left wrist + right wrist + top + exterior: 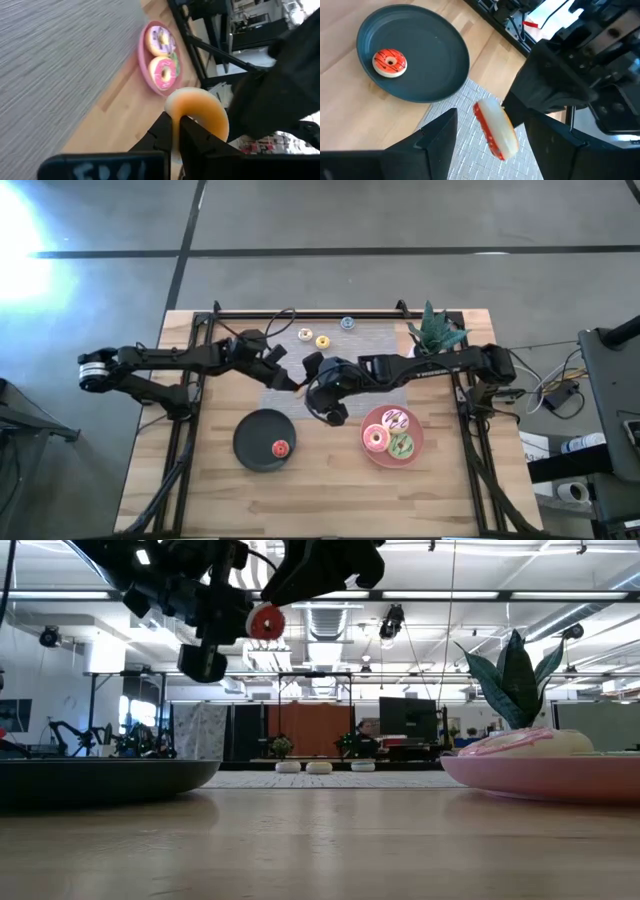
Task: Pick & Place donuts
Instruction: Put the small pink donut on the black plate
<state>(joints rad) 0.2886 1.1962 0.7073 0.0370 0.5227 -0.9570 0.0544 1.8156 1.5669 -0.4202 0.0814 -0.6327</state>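
My left gripper (288, 380) is shut on a tiny orange-red donut (197, 107), held in the air over the grey mat (375, 345). My right gripper (490, 116) is open, and its fingers stand on either side of that donut (496, 129) without touching it. Another orange-red tiny donut (280, 448) lies flat in the dark plate (255, 438). Three larger donuts (392, 433) lie on the pink plate (418, 448). A yellow tiny donut, a cream one and a blue one (347, 323) rest on the mat near the far edge. My left gripper pinches the tiny donut by one side of its ring (176, 111) between the two fingers (192, 137). The rest of the ring sticks out beyond the fingertips. The donut is lifted clear of the table, standing on edge above the mat.
A potted plant (435, 330) stands at the far right corner of the mat. The two arms meet over the table's middle, close together. Bare wood (330, 500) lies along the near edge, in front of both plates.
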